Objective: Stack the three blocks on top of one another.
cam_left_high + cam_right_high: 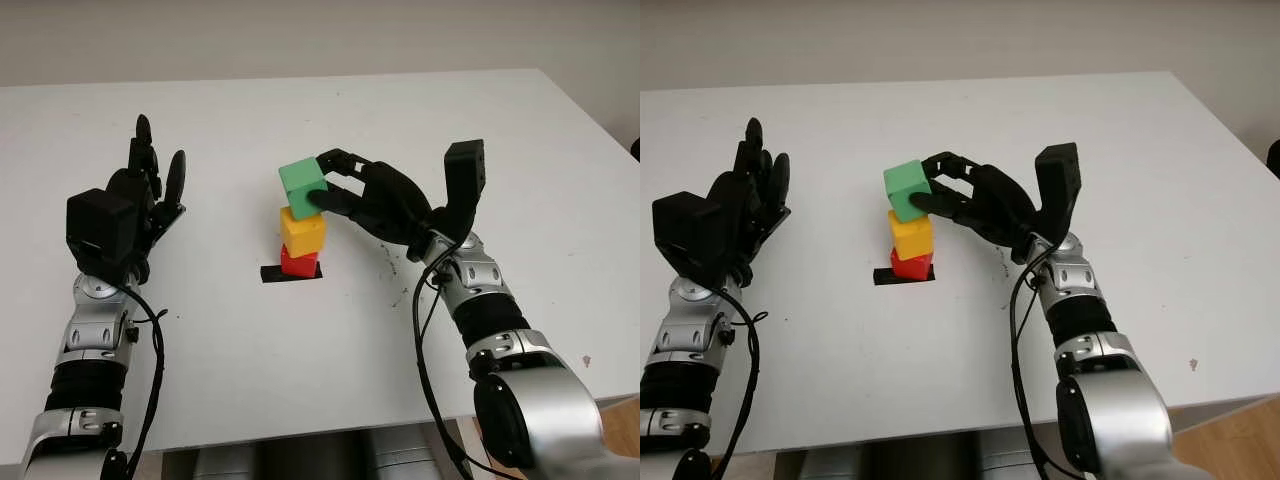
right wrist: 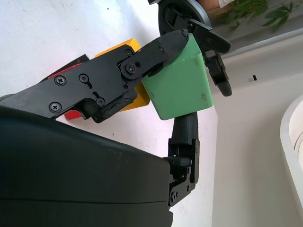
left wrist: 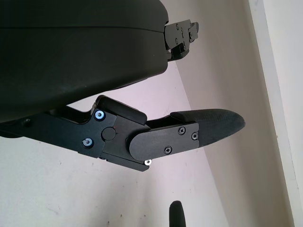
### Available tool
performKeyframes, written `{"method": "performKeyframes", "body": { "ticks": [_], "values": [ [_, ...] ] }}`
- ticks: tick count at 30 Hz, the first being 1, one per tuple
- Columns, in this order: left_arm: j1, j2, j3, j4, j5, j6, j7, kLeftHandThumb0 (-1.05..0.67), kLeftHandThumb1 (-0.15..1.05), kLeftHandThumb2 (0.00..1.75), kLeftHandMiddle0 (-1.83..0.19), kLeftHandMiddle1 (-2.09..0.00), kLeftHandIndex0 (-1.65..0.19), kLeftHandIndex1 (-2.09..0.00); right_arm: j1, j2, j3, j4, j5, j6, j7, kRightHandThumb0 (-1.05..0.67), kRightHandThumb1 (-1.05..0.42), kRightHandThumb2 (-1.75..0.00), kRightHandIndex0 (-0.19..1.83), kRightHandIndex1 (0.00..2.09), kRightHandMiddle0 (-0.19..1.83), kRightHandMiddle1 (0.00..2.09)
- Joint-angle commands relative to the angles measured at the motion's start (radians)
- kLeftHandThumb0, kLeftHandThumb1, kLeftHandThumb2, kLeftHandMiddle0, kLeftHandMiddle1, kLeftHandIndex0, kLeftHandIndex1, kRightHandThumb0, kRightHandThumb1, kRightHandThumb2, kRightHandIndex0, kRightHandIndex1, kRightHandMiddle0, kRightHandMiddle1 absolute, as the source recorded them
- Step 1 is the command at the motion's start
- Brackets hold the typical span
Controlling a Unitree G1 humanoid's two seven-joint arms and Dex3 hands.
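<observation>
From the head camera, a white table (image 1: 300,380) stretched away toward a pale wall. Near its middle a red block (image 1: 298,263) sat on a strip of black tape (image 1: 290,273), with a yellow block (image 1: 302,231) stacked directly on it. The right hand (image 1: 352,195) reached in from the right, its black fingers clasped around a green block (image 1: 302,187), which was tilted and sat at the top of the yellow block; whether it touched could not be told. The left hand (image 1: 140,200) was released and held nothing, raised over the table's left side, well apart from the stack.

In the left wrist view, the left hand's black shell and one finger (image 3: 208,127) stretched out over the bare white tabletop.

In the right wrist view, a thumb (image 2: 142,61) and opposing fingers gripped the green block (image 2: 182,87), with the yellow block (image 2: 137,94) and red block (image 2: 71,111) just behind it.

No readable writing, brands or labels appeared on any block or hand.
</observation>
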State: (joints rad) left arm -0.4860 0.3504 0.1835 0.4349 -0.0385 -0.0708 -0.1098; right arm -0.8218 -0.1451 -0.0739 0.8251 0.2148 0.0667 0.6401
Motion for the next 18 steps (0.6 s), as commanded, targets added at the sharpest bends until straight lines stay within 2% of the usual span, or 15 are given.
{"method": "performKeyframes", "body": {
  "ticks": [1, 18],
  "values": [
    [-0.005, 0.014, 0.008, -0.021, 0.0, -0.004, -0.001, -0.79, 1.05, 0.61, 0.19, 0.0, 0.19, 0.0, 0.001, -0.001, 0.006, -0.012, -0.009, -0.019, 0.004, -0.45, -1.0, -0.05, 0.18, 0.05, 0.29, 1.58],
    [-0.001, 0.014, 0.008, -0.025, 0.005, -0.005, 0.003, -0.79, 1.05, 0.62, 0.19, 0.0, 0.19, 0.0, 0.035, -0.017, 0.057, -0.06, -0.098, -0.081, -0.035, -0.46, -0.98, -0.05, 0.2, 0.06, 0.33, 1.57]
  ]
}}
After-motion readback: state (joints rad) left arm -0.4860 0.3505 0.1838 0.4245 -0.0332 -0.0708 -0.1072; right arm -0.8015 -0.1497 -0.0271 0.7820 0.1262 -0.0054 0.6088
